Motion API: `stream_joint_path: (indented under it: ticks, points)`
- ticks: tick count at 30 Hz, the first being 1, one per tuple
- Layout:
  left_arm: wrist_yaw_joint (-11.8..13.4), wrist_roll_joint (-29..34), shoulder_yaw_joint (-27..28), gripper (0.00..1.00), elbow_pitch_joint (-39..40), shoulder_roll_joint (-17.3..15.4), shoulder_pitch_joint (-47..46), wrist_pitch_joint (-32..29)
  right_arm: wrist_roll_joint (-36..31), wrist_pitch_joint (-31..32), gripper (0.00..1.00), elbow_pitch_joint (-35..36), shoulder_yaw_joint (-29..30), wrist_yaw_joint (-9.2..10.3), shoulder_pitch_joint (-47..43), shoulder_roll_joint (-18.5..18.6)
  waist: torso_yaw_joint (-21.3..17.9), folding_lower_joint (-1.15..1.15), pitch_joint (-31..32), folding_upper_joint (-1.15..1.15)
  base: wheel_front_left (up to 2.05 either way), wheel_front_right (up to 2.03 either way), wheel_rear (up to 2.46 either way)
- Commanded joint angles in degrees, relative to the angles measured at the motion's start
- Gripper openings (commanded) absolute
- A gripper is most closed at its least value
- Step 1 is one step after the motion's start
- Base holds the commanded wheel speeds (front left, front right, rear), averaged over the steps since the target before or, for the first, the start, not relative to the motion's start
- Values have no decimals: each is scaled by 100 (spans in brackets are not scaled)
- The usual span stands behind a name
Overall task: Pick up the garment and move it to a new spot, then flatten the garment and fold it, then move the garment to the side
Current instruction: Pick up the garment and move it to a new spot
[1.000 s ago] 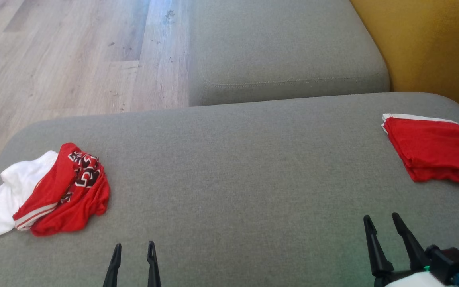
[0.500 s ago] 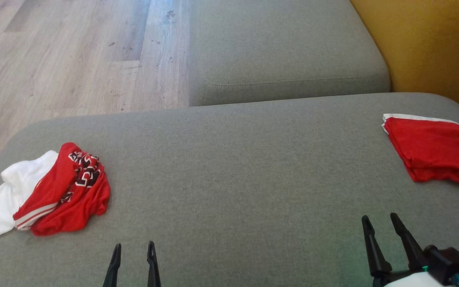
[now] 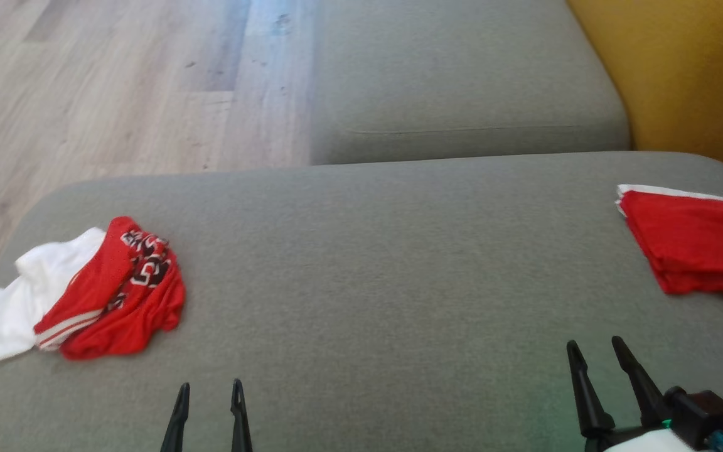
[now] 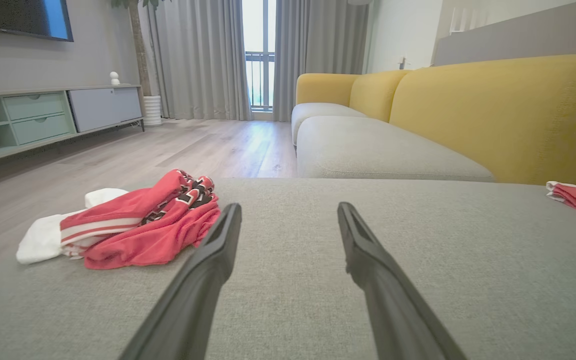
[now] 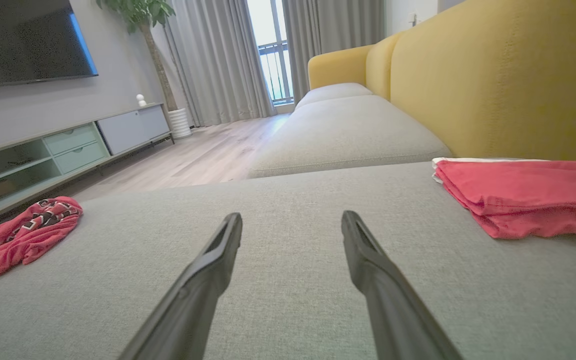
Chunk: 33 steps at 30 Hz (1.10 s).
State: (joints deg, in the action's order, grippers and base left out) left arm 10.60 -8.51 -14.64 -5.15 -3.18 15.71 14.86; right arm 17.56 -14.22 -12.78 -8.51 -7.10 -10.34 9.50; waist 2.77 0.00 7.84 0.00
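A crumpled garment point(image 3: 120, 295), red with a black-and-white print and a striped hem, lies at the left end of the grey cushion point(image 3: 374, 276), partly over a white garment point(image 3: 29, 295). The left wrist view has the same heap point(image 4: 153, 225) to the left of my fingers, and the right wrist view has it point(image 5: 23, 230) at the far left. My left gripper point(image 3: 209, 392) is open near the cushion's front edge, right of the heap and apart from it. My right gripper point(image 3: 594, 351) is open at the lower right, holding nothing.
A folded red garment point(image 3: 694, 251) with a white edge lies at the cushion's right end, also seen as a red stack point(image 5: 518, 195). A second grey cushion point(image 3: 462, 81) and yellow backrest point(image 3: 694, 69) lie behind. Wood floor point(image 3: 104, 88) is beyond the left edge.
The whole head view has shifted slightly right and turned a little, so the camera has moved. Both grippers stay open and the garments lie where they were.
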Motion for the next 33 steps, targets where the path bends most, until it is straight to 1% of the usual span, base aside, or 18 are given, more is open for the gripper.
stream_joint_path:
  ticks: [1, 5, 9, 10, 15, 21, 27, 33]
  points:
    - [7, 64, 247, 100, 167, 30, -240, 14, -14, -78, 100, 192, -120, -39, 99, 52, 164, 0, -35, 0, 0, 0, 0]
    - [-33, 130, 314, 100, 163, 30, -256, 14, 6, -78, 100, 172, -151, -39, 104, 5, 492, 0, -60, 0, 0, 0, 0]
    - [-79, 193, 400, 100, 145, 30, -251, 14, 16, -78, 100, 162, -163, -39, 91, -58, 907, 0, -52, 0, 0, 0, 0]
    - [-79, 193, 400, 100, 145, 30, -251, 14, 16, -78, 100, 162, -163, -39, 91, -58, 907, 0, -52, 0, 0, 0, 0]
    - [-120, 255, 548, 100, 159, 30, -235, 14, 16, -78, 100, 157, -197, -39, 134, -103, 1417, 0, -79, 0, 0, 0, 0]
    - [-153, 305, 720, 100, 199, 29, -193, 14, 28, -78, 100, 132, -209, -39, 185, -124, 1876, 0, -103, 0, 0, 0, 0]
    - [-168, 336, 851, 100, 264, 29, -196, 14, 23, -78, 100, 111, -259, -39, 199, -120, 2133, 0, -174, 0, 0, 0, 0]
    - [-117, 348, 1020, 100, 363, 27, -273, 14, 23, -78, 100, 123, -283, -39, 243, -47, 2155, 0, -362, 0, 0, 0, 0]
